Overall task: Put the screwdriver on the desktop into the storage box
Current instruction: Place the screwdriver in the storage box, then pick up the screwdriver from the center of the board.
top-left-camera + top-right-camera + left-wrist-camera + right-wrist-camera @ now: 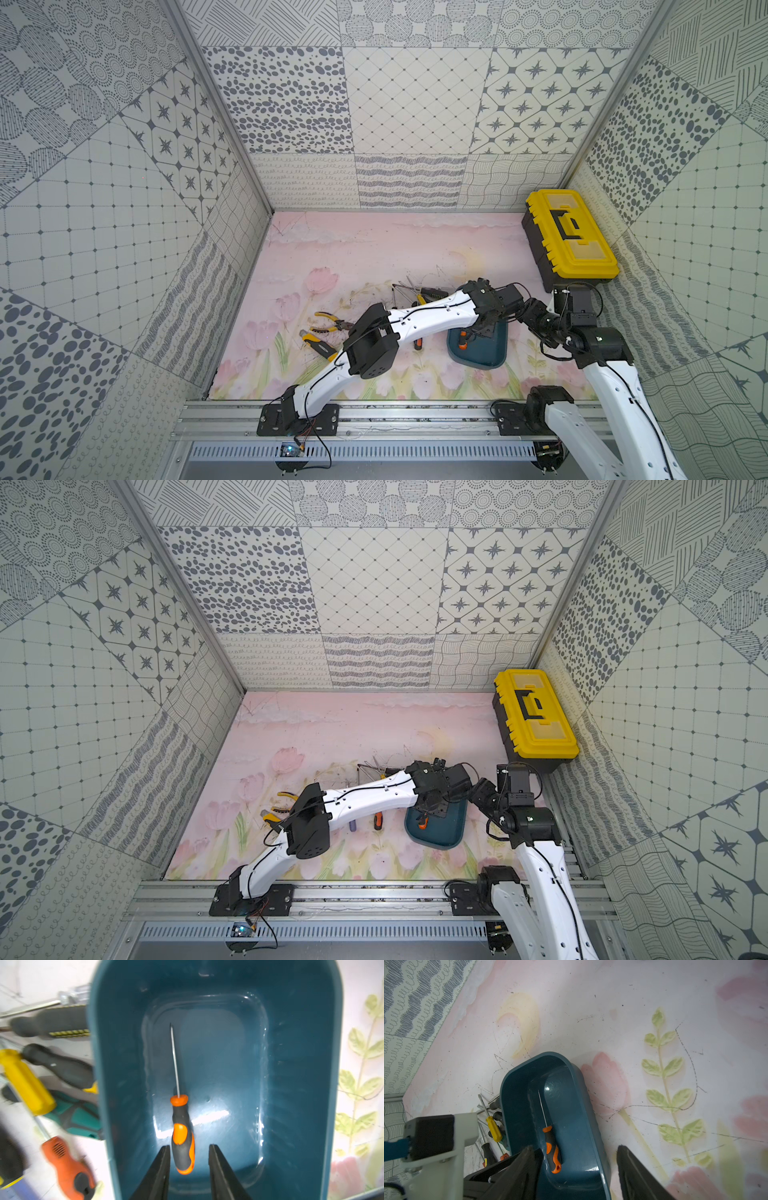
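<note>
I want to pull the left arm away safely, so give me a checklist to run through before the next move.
1. The orange-handled screwdriver lies flat inside the storage box: ok.
2. Its shaft sits within the box walls: ok.
3. The left gripper has its jaws apart: ok.
4. Handle clear of both left fingers: cannot tell, one looks very close.
5. The right gripper is open, holding nothing: ok.
6. The desktop is free of screwdrivers: not ok, other screwdrivers lie beside the box.

2 white arms (pixel 428 319), black joints (pixel 370 345), black cables (pixel 415 308)
</note>
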